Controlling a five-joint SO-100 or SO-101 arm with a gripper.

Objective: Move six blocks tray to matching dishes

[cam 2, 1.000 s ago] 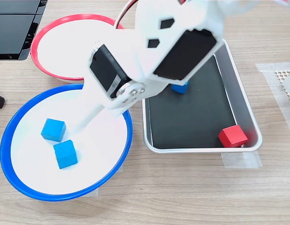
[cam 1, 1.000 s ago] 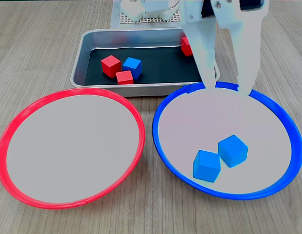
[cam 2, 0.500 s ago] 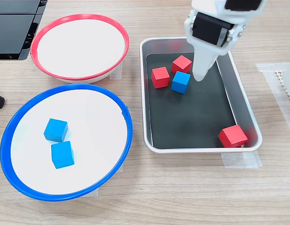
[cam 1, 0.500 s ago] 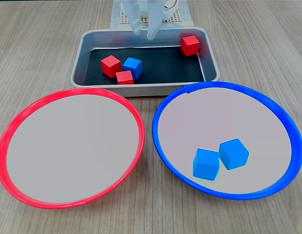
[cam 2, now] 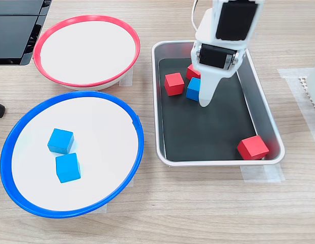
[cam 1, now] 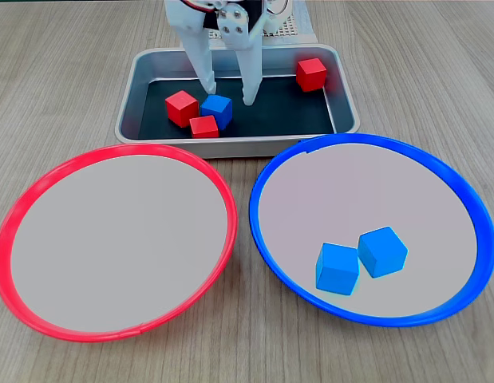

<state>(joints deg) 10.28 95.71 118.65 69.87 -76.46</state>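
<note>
Blue block [cam 1: 218, 109] — between gripper [cam 1: 228, 94] fingers

text: none readable | labels: none | numbers: none

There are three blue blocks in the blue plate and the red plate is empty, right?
Not quite: the blue plate holds two blue blocks, as both fixed views show. The third blue block sits in the tray. The red plate is indeed empty.
</note>
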